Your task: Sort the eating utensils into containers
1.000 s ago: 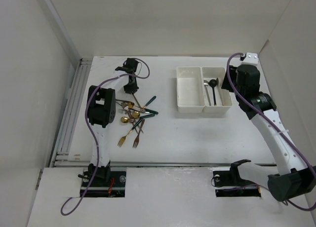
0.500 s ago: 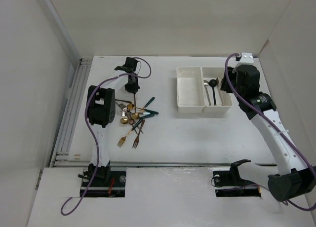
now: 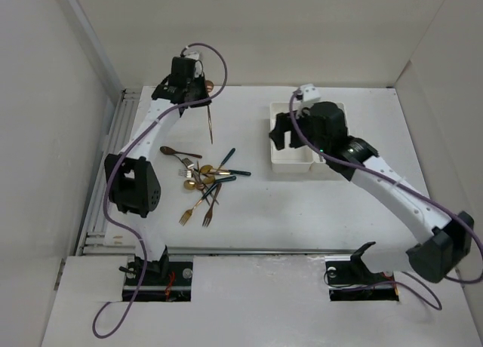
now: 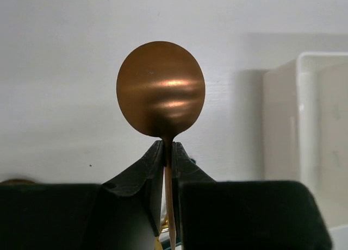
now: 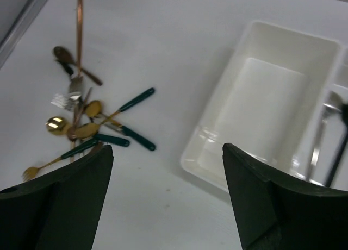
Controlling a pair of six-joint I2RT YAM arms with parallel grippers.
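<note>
The left claw [image 4: 167, 152] is clenched on a copper spoon [image 4: 161, 89] at its neck, high above the desk's [image 3: 302, 219] far left corner, with the handle hanging straight down. The containers [image 3: 290, 164] lie to its right by the far edge. The right claw [image 5: 166, 190], released and empty, hovers nearer them.

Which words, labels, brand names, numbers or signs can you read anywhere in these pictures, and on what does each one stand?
No text can be read in any view.
The copper spoon, the white bins and the piled utensils show no marks.
The left arm and right arm show no legible label.
The small white part on the right wrist is too small to show any print.
</note>
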